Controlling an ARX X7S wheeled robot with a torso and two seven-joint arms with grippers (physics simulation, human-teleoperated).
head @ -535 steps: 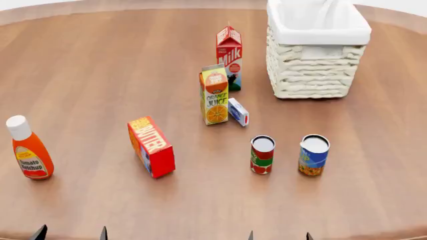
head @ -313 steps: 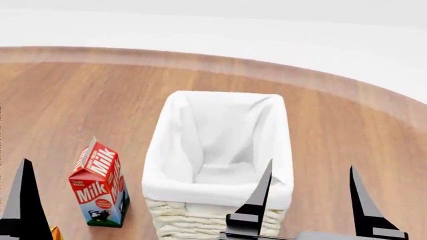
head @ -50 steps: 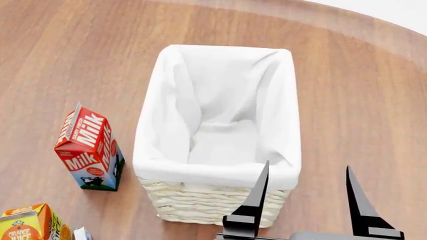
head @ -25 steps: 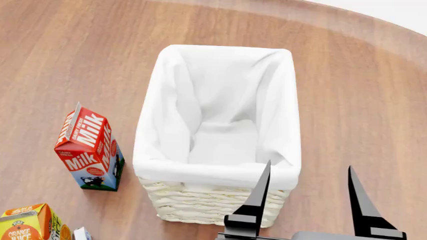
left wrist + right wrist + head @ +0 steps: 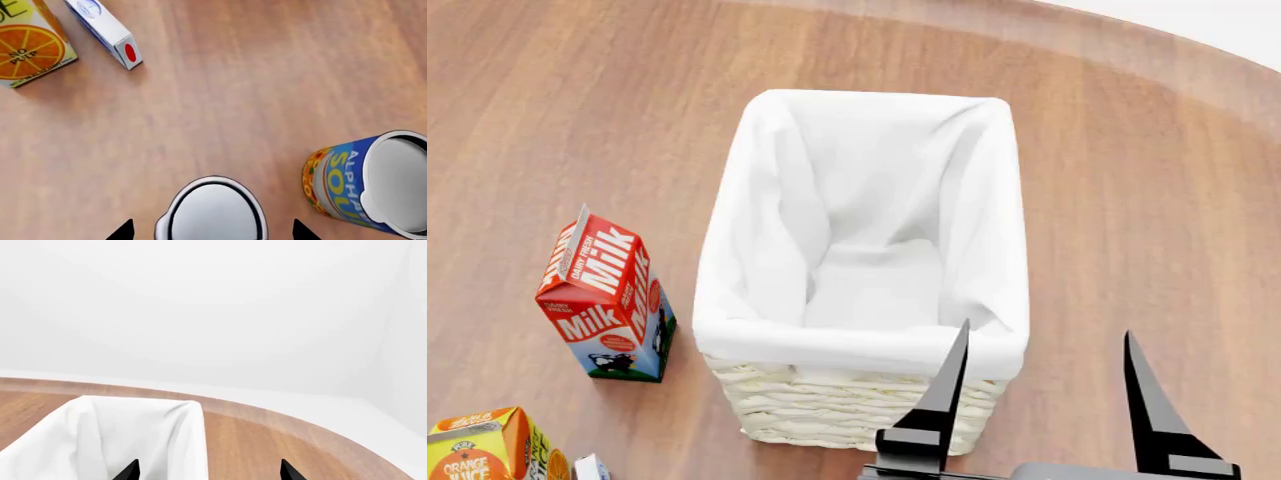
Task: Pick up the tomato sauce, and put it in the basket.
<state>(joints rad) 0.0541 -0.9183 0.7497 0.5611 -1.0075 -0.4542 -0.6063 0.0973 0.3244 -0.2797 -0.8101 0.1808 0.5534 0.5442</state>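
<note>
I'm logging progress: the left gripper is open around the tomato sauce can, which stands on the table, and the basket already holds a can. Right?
Not quite: the basket holds nothing; the head view shows only white cloth inside. The rest stands: in the left wrist view the left gripper is open around the tomato sauce can, which stands on the table.

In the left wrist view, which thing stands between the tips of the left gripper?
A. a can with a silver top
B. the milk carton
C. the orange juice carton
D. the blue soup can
A: the silver-topped can sits between the two dark tips of the left gripper, while the blue soup can stands off to one side.
</note>
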